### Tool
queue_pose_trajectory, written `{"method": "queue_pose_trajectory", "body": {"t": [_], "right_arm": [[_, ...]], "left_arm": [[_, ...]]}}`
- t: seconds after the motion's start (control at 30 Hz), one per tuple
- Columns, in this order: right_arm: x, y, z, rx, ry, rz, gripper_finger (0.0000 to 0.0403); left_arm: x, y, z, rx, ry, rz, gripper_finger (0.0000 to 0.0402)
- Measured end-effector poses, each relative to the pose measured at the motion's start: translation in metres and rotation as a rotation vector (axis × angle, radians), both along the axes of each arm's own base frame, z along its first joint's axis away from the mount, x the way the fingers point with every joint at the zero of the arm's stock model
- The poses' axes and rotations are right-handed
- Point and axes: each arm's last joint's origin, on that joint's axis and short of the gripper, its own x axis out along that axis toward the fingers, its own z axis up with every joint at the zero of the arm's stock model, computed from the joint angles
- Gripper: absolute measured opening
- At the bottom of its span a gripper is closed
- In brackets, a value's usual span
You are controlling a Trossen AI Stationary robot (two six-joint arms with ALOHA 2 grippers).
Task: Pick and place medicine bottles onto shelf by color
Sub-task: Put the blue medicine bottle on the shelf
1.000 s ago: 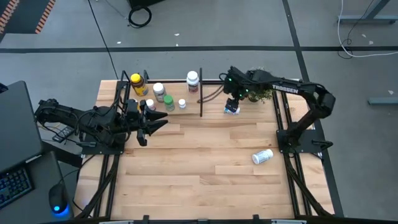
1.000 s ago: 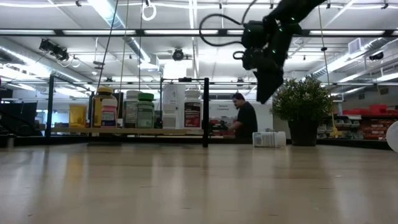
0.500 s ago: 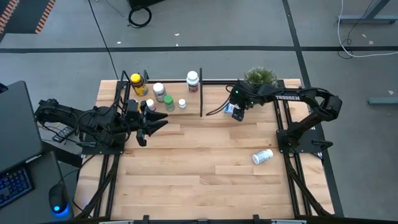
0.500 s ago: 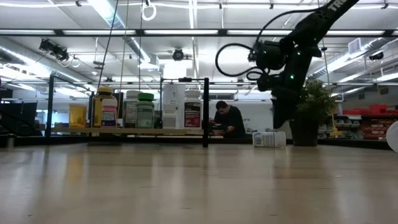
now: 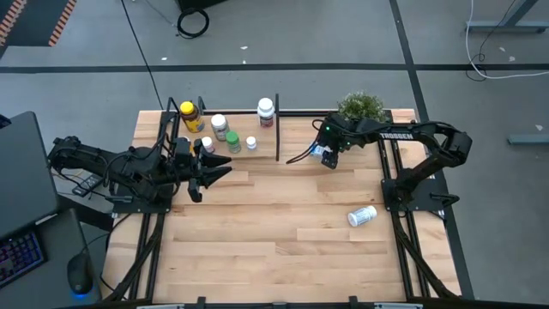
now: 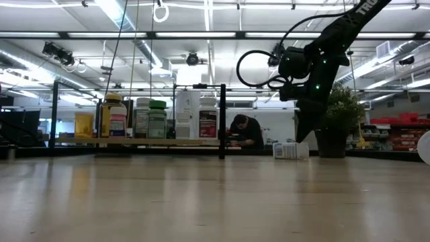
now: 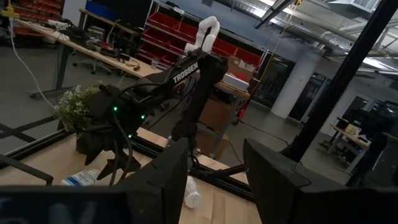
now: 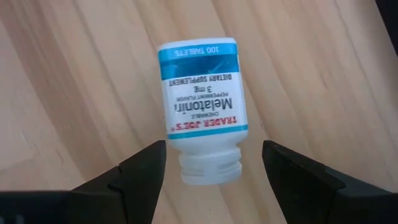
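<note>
I am holding my right gripper (image 8: 211, 171) just above a blue-labelled bottle (image 8: 203, 109) that is lying on its side on the table (image 5: 283, 223). My fingers (image 8: 134, 171) are spread apart on both sides of its cap end, not touching it. Beside me is the potted plant (image 5: 360, 106). A second lying bottle (image 5: 362, 215) is nearer the front edge. Other bottles (image 5: 221, 129) are standing on the shelf (image 6: 134, 142), past the black post. My left gripper (image 5: 214, 171) is waiting beside the shelf, fingers parted.
</note>
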Motion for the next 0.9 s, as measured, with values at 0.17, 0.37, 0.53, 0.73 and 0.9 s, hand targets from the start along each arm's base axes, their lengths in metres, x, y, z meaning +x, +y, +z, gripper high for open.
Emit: {"method": "queue_pose_trajectory", "body": {"t": [0.17, 0.37, 0.53, 0.73, 0.9], "right_arm": [[0.000, 0.000, 0.000, -0.002, 0.001, 0.005, 0.0275], [-0.001, 0.000, -0.001, -0.028, 0.022, 0.033, 0.0275], [-0.006, 0.001, -0.009, -0.027, 0.048, 0.042, 0.0275], [-0.011, 0.004, -0.023, -0.028, 0.029, 0.029, 0.0275], [-0.009, 0.003, -0.025, -0.064, -0.018, 0.025, 0.0275]], "left_arm": [[0.000, 0.000, 0.000, 0.001, 0.000, 0.000, 0.0162], [0.000, 0.000, 0.000, 0.002, 0.001, 0.000, 0.0162], [0.000, 0.000, -0.001, 0.004, 0.007, 0.001, 0.0162], [0.000, 0.000, -0.002, 0.009, 0.022, 0.001, 0.0162], [0.000, 0.000, -0.002, 0.009, 0.022, 0.002, 0.0162]]}}
